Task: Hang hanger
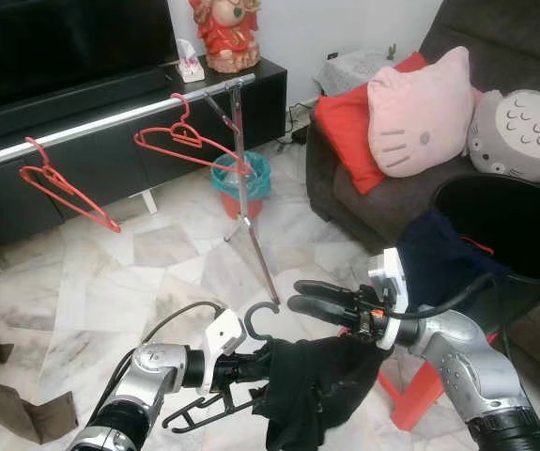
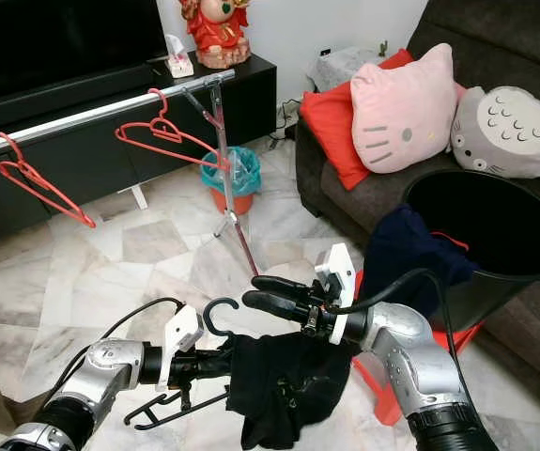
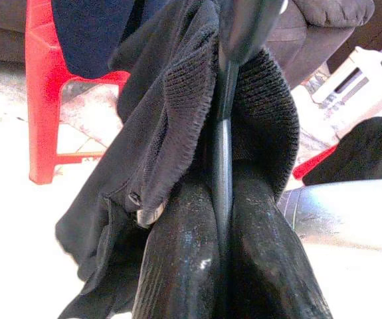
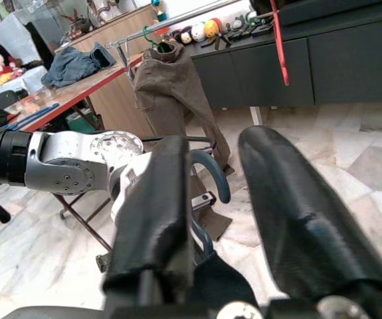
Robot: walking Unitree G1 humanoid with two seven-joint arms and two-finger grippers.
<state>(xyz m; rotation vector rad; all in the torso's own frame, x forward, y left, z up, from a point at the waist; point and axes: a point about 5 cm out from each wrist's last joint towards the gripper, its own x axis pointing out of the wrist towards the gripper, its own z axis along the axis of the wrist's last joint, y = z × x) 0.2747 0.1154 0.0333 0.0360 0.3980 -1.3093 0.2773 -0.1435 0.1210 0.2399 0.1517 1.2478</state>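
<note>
Low over the marble floor, the left gripper clamps its fingers on a black hanger draped with a dark garment. Just beside, the right gripper hovers with fingers parted. Ahead, a rail carries two red hangers.

Daylight fills the room evenly, and my head views are sharp, with soft, faint shadows on the pale marble floor. My left wrist view is blown out white on the floor side, and the close black garment is slightly soft. In my right wrist view, my near fingers blur.
</note>
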